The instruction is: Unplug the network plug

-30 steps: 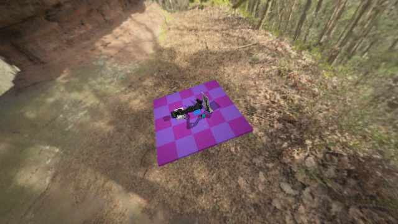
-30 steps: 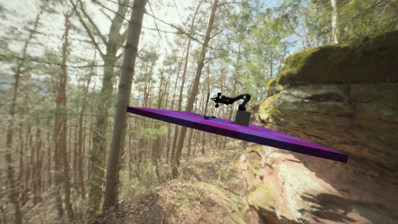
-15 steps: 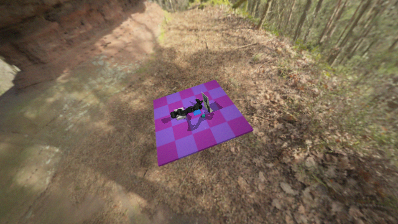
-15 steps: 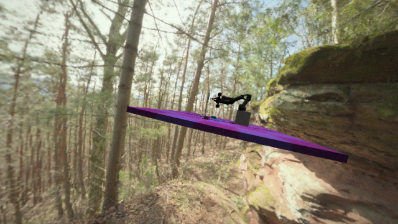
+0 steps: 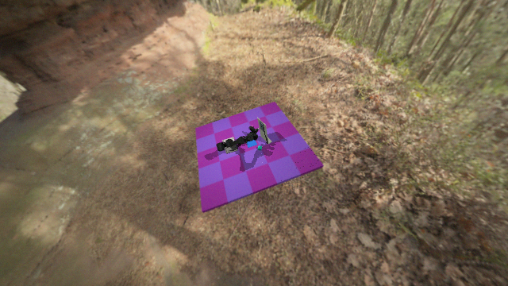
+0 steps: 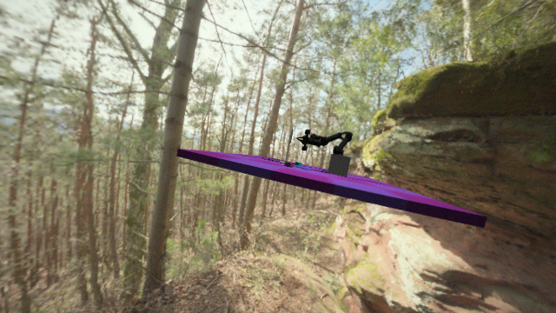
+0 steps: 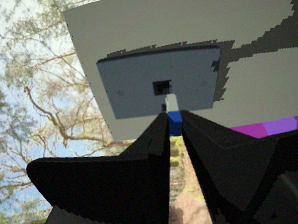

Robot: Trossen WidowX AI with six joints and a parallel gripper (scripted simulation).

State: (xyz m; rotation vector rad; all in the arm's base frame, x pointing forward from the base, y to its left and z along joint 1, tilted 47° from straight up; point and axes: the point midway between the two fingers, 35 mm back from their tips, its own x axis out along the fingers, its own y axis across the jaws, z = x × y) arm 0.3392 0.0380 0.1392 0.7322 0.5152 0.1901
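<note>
Wrist cam: gripper (image 5: 257, 136) (image 6: 298, 138) (image 7: 172, 117) jaws narrow, clamped on blue-and-white plug (image 7: 174, 122), which looks out of socket (image 7: 161, 88) in upright panel (image 5: 263, 131) (image 7: 145, 82), tho' view's murky. Unlock + pull prob. done; carry's the step. Next: clear panel, lower to marked square (likely blue patch (image 5: 252, 144)), release, back off.

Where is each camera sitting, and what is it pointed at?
Top: high above, looking obliquely down at the checkered table; whole arm shows.
Exterior: off to one side, near table height, looking across it; arm in profile.
Wrist: on the arm, facing the socket plate; end effector fingers show.
Top and exterior share table and arm.
</note>
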